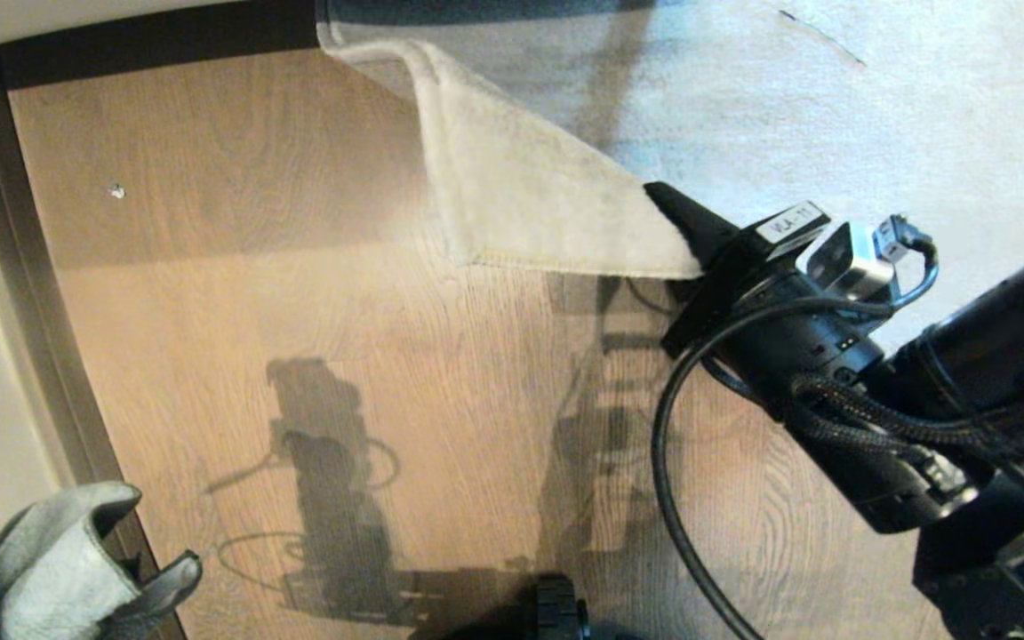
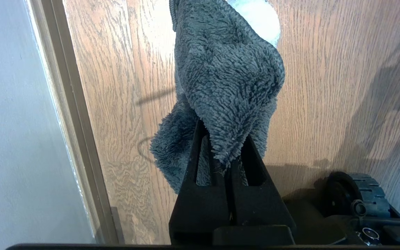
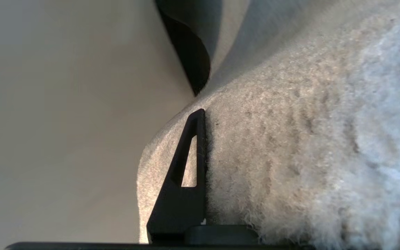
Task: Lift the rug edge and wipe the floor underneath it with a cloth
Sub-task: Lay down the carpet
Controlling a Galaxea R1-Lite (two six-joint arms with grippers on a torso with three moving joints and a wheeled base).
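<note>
The right gripper point(image 1: 674, 218) has its fingers pinching the rug edge point(image 1: 565, 258) well to the right of its corner, holding it folded up so the beige backing faces out and the straight border hangs free above the floor point(image 1: 299, 293). In the right wrist view one black finger point(image 3: 186, 166) lies flat against the pile, the rug curving away beyond its tip. Out past these fingers bare wood planks run to the dark skirting strip point(image 1: 41, 293), with open room under the raised flap. The left gripper point(image 2: 226, 152) has its fingers pressed together on the grey terry cloth point(image 2: 224, 80), which bunches beyond their tips above the floor, near the skirting strip and well apart from the rug.
</note>
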